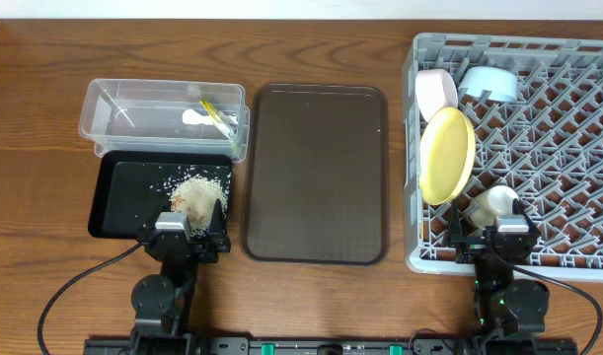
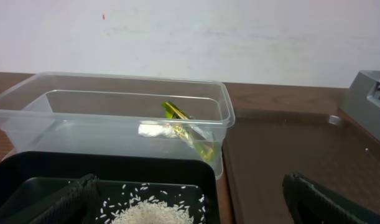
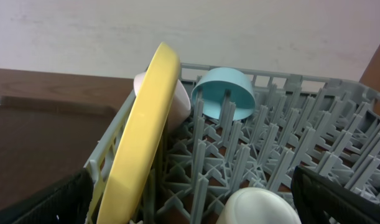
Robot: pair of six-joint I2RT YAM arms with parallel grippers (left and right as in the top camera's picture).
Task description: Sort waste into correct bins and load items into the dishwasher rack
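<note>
Loosely heaped rice (image 1: 197,192) speckles the black tray (image 1: 118,202); left pincer (image 1: 191,230) and right pincer (image 1: 491,232) gape.

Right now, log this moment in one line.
wrapper: in clear tub | rice: on black tray | yellow plate, blue bowl, pink bowl, cup: in rack | left gripper: open | right gripper: open

Yellow plate (image 1: 447,155) on edge in grey rack (image 1: 567,118), wrapper (image 1: 218,116) in clear tub (image 1: 133,99).

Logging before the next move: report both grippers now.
Left gripper: open, holding nothing.
Right gripper: open, holding nothing; small pale green-white cup just ahead of it.
</note>
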